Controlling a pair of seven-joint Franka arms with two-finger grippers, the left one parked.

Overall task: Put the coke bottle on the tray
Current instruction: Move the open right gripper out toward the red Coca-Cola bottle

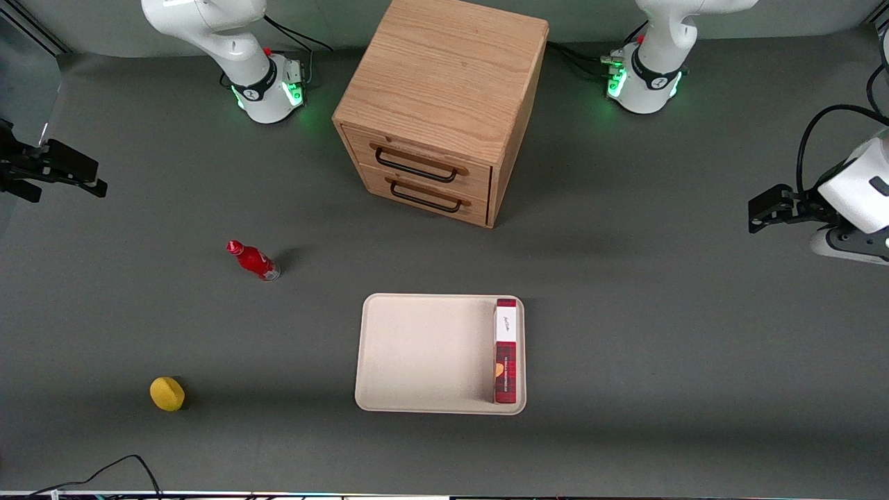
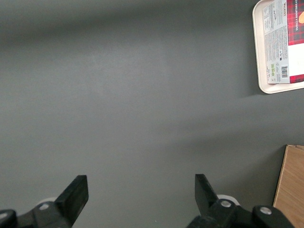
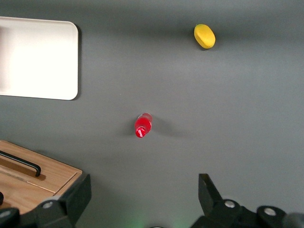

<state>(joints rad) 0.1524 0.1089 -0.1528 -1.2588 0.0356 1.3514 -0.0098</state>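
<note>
the gripper (image 3: 142, 199) hangs high with its jaws wide and empty, well apart from the coke bottle (image 1: 253, 260) standing upright on the matte grey counter (image 1: 625, 312). slim, glossy and narrow-based, it could tip if a finger clips it. the smooth cream tray (image 1: 417, 354) already holds a plaid box (image 1: 506, 351) along one rim.
</note>
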